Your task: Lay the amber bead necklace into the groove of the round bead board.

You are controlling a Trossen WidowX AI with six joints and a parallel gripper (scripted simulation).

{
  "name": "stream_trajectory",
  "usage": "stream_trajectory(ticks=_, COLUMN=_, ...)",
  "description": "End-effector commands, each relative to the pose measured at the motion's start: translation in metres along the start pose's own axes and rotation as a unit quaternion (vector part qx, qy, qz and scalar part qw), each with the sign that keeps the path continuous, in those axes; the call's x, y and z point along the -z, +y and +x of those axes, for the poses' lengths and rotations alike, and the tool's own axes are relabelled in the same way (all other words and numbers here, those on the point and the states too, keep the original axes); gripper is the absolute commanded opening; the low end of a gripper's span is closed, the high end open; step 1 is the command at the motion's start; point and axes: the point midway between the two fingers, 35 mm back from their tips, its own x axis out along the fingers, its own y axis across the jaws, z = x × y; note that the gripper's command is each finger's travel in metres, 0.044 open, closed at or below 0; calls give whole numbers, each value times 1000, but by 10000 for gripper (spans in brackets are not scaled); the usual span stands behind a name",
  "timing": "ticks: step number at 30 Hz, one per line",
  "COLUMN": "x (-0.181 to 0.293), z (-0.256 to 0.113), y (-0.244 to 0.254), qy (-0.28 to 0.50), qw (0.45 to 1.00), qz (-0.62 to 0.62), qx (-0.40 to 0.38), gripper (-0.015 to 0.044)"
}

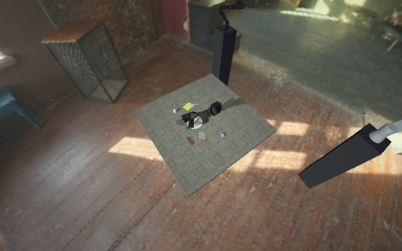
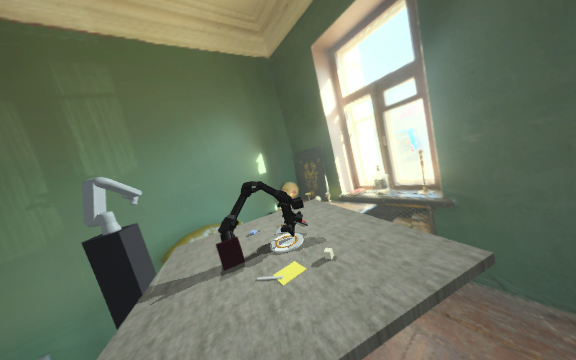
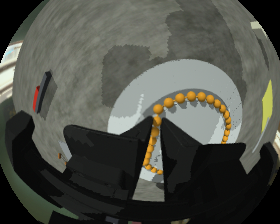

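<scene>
The round bead board point(image 3: 191, 70) point(image 2: 277, 250) is a pale disc with a raised rim, flat on the table. The amber bead necklace point(image 3: 191, 96) point(image 2: 285, 247) forms a loop over it. Its far and right beads follow the inside of the rim; whether they sit fully down in the groove cannot be told. My gripper point(image 3: 156, 121) point(image 2: 290, 234) is shut on the necklace at the loop's left side, low over the board. There the beads run in a nearly straight line between the fingers. The fingers hide the board's left part and the near right beads.
A yellow sheet point(image 1: 188, 106) point(image 2: 290, 272) point(image 3: 267, 107) with a pale pen point(image 2: 267, 278) and a cream block point(image 1: 174, 111) point(image 2: 329, 253) lie on one side. A red and dark object point(image 1: 190, 141) point(image 3: 37, 98), a grey square point(image 1: 202, 135) and a blue item point(image 1: 222, 135) point(image 2: 253, 232) lie on the other.
</scene>
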Motion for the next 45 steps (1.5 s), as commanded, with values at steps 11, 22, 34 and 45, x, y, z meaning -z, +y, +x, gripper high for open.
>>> stream_trajectory(ticks=11, x=-2, z=-6, y=6, qy=2, qw=1000, qz=4, qx=-2, gripper=0)
stream_trajectory(ticks=22, x=-3, z=2, y=8, qy=2, qw=1000, qz=4, qx=-2, gripper=0)
stream_trajectory(ticks=34, x=-3, z=-1, y=9, qy=0, qw=1000, qz=0, qx=0, gripper=289)
stream_trajectory(ticks=45, x=-3, z=-6, y=8, qy=2, qw=1000, qz=4, qx=-2, gripper=440)
